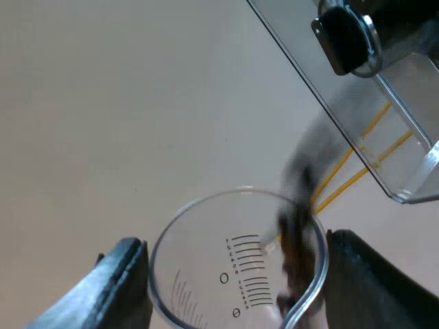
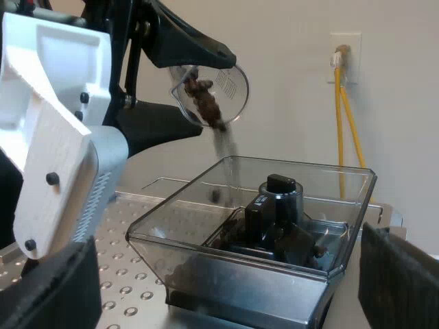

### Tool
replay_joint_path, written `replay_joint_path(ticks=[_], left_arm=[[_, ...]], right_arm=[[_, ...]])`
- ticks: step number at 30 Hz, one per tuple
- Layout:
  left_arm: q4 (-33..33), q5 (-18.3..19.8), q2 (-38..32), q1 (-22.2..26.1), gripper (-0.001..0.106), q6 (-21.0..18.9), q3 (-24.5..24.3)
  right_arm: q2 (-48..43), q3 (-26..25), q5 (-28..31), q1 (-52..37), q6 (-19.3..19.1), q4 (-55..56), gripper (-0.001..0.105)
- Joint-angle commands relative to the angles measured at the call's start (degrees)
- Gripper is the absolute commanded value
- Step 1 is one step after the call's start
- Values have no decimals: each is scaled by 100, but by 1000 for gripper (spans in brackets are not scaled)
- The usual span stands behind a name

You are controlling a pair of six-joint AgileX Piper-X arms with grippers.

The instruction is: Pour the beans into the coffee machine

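Note:
My left gripper (image 1: 236, 281) is shut on the measuring glass (image 1: 206, 274), a clear cup with black scale marks, tipped over toward the bean hopper (image 1: 405, 130). Dark coffee beans (image 1: 296, 233) stream out over the glass's spout. In the right wrist view the left gripper (image 2: 185, 79) holds the tilted measuring glass (image 2: 230, 89) above the smoky clear bean hopper (image 2: 206, 226) on the espresso machine's top, and beans (image 2: 221, 147) fall into it past the black knob (image 2: 280, 186). My right gripper (image 2: 226, 288) stands open just short of the hopper's near wall, its fingers (image 2: 55, 288) wide apart.
The perforated metal top (image 2: 130, 267) of the machine surrounds the hopper. A wall outlet (image 2: 345, 58) with yellow cables (image 2: 341, 137) is on the pale wall behind. The left arm's white housing (image 2: 48, 137) is close beside the hopper.

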Motion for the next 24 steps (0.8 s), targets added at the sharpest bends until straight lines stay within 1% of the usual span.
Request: replay_joint_path(ticks=[1,4,6,14,19,21,22,24], left_arm=[[-40,135,-34,10,2,39,-20],[-40,223,-34,10,2,63,-20],[-40,226,-34,10,2,338,-20],[-40,226,-34,10,2,920,-20],[-40,226,-34,10,2,1075,-20],[-40,285,-34,10,2,1092,-20],[-40,260,-34,10,2,1335,-20],[-40,261,-34,10,2,1523,-20]], right_arm=[[-50,-55,-15,-21,-31,-3,78],[-50,-55,-15,-21,-31,-3,78],[-50,-55,-15,-21,-31,-3,78],[-50,-55,-15,-21,-31,-3,78],[-50,-55,-15,-21,-31,-3,78],[-50,-55,-15,-21,-31,-3,78],[-50,-55,-15,-21,-31,-3,78],[-50,-55,-15,-21,-31,-3,78]])
